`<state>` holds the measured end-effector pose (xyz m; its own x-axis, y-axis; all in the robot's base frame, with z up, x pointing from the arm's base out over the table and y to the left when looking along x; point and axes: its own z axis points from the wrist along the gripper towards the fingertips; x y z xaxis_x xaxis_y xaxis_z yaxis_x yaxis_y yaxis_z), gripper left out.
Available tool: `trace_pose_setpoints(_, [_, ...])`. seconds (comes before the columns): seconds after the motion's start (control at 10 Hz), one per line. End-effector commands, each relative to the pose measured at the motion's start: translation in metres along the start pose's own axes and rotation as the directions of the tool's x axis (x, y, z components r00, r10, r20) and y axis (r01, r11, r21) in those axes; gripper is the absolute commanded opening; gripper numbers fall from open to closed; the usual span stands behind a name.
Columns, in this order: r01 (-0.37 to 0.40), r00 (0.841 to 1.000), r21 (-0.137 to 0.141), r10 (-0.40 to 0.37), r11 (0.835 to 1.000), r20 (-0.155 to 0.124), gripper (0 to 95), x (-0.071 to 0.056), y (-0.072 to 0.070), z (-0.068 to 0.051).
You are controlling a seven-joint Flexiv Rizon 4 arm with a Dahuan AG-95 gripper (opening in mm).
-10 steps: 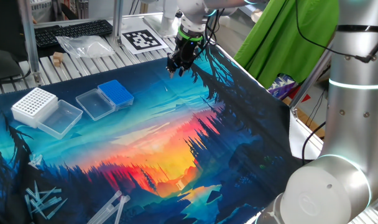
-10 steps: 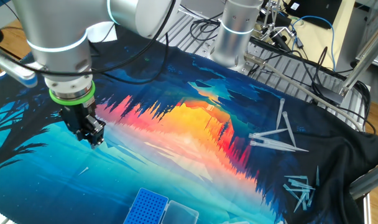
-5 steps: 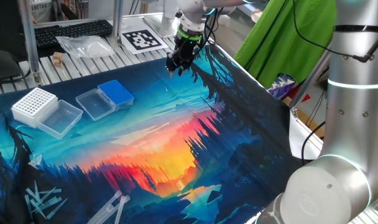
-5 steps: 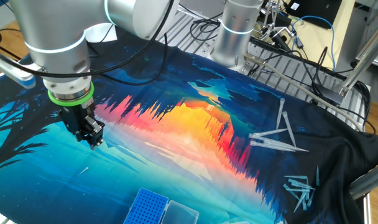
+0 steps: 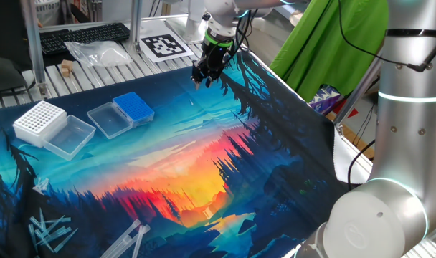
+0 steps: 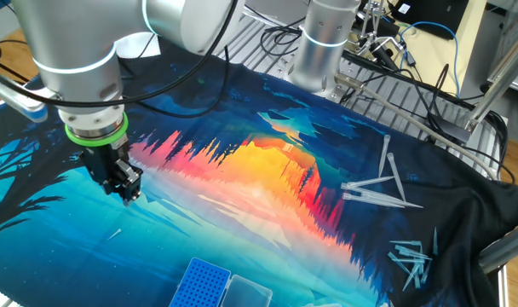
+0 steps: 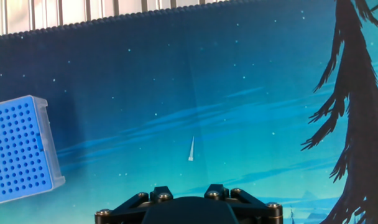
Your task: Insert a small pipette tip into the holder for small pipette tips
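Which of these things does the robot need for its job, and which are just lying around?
Needed:
- small pipette tip, lying alone on the mat
- blue holder, lid open
- pincer, nothing in it

Just lying around:
- white rack
- big tips
- keyboard
- plastic bag

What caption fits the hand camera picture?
Looking down past the gripper: one small pipette tip lies on the mat, blue holder at left.
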<state>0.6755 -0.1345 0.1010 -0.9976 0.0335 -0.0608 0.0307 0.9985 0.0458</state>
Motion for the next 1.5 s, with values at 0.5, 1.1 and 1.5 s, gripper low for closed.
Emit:
trace_pose_setpoints(0.5, [-0.017, 0.998, 0.016, 0.018, 1.000, -0.058, 38.0, 0.0010, 0.0006, -0.0003])
trace_pose_setpoints(1.1, [-0.019, 0.999, 0.040, 0.021, 0.999, -0.050, 57.0, 0.0010, 0.0006, -0.0003])
trace_pose_setpoints(1.5, [-0.019, 0.999, 0.040, 0.021, 0.999, -0.050, 57.0, 0.0010, 0.0006, -0.0003])
